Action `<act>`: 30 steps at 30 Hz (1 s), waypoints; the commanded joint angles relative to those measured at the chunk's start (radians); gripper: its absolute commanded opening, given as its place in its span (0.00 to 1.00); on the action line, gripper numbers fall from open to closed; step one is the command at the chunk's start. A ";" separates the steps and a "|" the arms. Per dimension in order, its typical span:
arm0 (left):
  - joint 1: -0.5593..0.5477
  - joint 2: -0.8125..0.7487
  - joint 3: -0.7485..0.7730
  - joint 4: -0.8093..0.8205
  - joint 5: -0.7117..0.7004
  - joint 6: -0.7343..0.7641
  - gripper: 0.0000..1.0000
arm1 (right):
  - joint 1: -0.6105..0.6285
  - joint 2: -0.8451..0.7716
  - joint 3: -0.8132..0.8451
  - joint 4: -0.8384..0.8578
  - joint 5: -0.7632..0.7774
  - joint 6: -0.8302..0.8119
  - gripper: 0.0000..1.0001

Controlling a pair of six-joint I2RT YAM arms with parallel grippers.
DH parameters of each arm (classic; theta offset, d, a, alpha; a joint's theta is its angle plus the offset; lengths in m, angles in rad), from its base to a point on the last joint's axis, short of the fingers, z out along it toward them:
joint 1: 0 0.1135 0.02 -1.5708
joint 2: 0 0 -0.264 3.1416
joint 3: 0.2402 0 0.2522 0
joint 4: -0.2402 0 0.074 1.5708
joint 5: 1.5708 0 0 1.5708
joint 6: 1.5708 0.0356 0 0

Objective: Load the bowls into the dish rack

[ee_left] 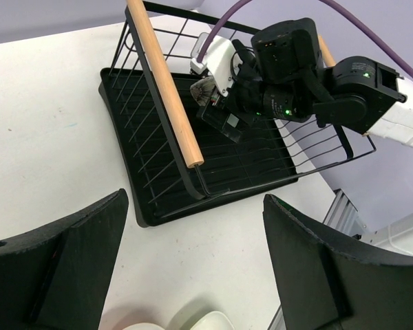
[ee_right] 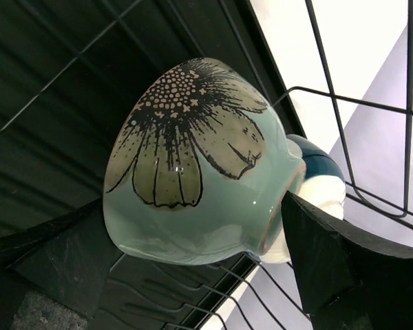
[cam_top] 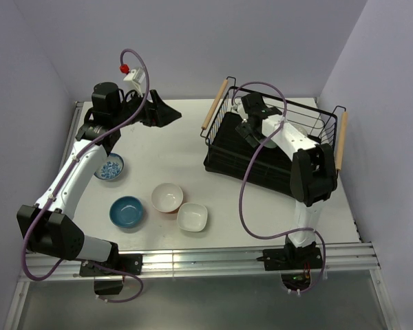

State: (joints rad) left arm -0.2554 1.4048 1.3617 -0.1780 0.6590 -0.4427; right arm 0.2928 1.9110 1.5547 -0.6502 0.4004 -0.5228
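The black wire dish rack (cam_top: pixel 289 161) with wooden handles stands at the right. My right gripper (cam_top: pixel 250 129) is inside it, open at a mint green bowl (ee_right: pixel 193 172) with a flower pattern, standing on its side in the rack. A dark blue and white bowl (ee_right: pixel 318 170) lies just behind it. On the table lie a patterned blue-and-white bowl (cam_top: pixel 110 167), a blue bowl (cam_top: pixel 126 212), a white bowl with an orange outside (cam_top: pixel 167 197) and a squarish white bowl (cam_top: pixel 192 217). My left gripper (cam_top: pixel 163 113) is open and empty, raised at the back left, pointing at the rack.
The rack's near wooden handle (ee_left: pixel 164 79) faces my left gripper. Walls enclose the table on three sides. A metal rail (cam_top: pixel 213 260) runs along the front edge by the arm bases.
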 commanded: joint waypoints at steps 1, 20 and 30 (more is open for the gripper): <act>0.004 -0.007 0.014 0.040 0.036 -0.010 0.85 | 0.006 -0.089 -0.011 0.012 -0.038 -0.008 1.00; 0.004 -0.021 0.011 0.014 0.053 0.016 0.85 | 0.058 -0.086 -0.041 -0.032 -0.077 0.006 1.00; 0.004 -0.035 0.005 0.006 0.047 0.019 0.85 | 0.074 -0.170 -0.050 -0.025 -0.107 0.067 1.00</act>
State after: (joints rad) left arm -0.2554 1.4048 1.3617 -0.1917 0.6926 -0.4381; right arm 0.3561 1.8400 1.4975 -0.6827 0.3168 -0.4984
